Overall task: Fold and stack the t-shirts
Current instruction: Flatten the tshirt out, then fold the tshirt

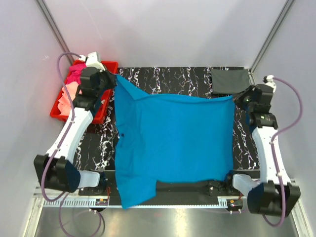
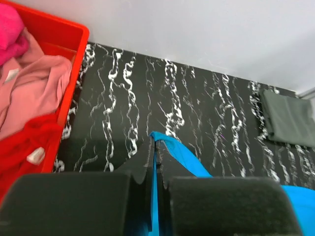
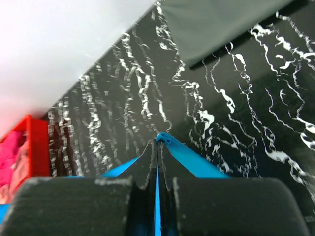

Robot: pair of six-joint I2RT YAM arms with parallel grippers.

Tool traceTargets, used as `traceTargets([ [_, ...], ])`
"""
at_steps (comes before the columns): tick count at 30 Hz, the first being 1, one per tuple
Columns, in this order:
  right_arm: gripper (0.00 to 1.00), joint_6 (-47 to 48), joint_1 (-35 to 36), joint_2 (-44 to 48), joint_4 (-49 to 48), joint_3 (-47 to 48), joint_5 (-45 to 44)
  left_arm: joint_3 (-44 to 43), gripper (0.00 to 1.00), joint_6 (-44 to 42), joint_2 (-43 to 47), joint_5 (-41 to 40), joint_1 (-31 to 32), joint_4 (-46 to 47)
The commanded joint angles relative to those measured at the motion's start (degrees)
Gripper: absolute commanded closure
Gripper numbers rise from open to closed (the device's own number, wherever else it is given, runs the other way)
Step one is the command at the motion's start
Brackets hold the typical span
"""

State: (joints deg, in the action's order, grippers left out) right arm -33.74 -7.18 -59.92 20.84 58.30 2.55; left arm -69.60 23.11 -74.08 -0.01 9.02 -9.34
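The blue t-shirt (image 1: 173, 143) fills mid-frame, its far edge strung between the arms. The left gripper (image 1: 115, 79) is clenched on the upper-left corner and the right gripper (image 1: 236, 98) on the upper-right one (sitting slightly lower), with the cloth trailing toward the bottom.

The blue shirt (image 1: 173, 143) is one plain bright blue, and the grey shirt (image 1: 231, 80) is a plain dark charcoal, both against a table (image 1: 182, 79) of glossy black veined all over with white marbling. The bin (image 2: 74, 73) is bright red; in it the pink shirt (image 2: 12, 29) is hot pink, the salmon shirt (image 2: 39, 88) a dusty pale pink with a white label, and the red cloth (image 2: 22, 142) close to the bin's own red, also white-labelled. The left arm (image 1: 69, 136) and right arm (image 1: 269, 148) are white with black joints and lilac cables (image 1: 59, 66), and the walls (image 1: 163, 29) are pale grey.
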Motion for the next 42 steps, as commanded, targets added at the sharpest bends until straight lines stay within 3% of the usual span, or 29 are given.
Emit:
traceTargets([
  [1, 1.00, -0.72, -0.03, -4.49, -15.73, -1.96, -0.52, -1.85, 1.00, -2.37, -3.16, -0.35, -0.23, 15.05],
  [10, 1.00, -0.11, -0.64, -18.55, -31.19, -9.96, 0.87, 0.00, 1.00, 1.49, -14.67, -4.99, -0.23, 13.23],
  [16, 1.00, -0.36, -2.57, -29.80, -32.36, -5.05, 4.13, 0.43, 1.00, 7.37, -18.29, -5.17, -0.31, 6.89],
  [29, 1.00, 2.09, -4.16, -32.71, -27.61, -1.62, 4.05, 0.52, 1.00, 12.22, -14.25, -3.95, -0.31, -11.12],
  [42, 1.00, 2.36, -4.60, -32.89, -25.33, -4.33, 4.49, 12.38, 1.00, 13.36, -11.17, -2.45, -0.14, -10.87],
])
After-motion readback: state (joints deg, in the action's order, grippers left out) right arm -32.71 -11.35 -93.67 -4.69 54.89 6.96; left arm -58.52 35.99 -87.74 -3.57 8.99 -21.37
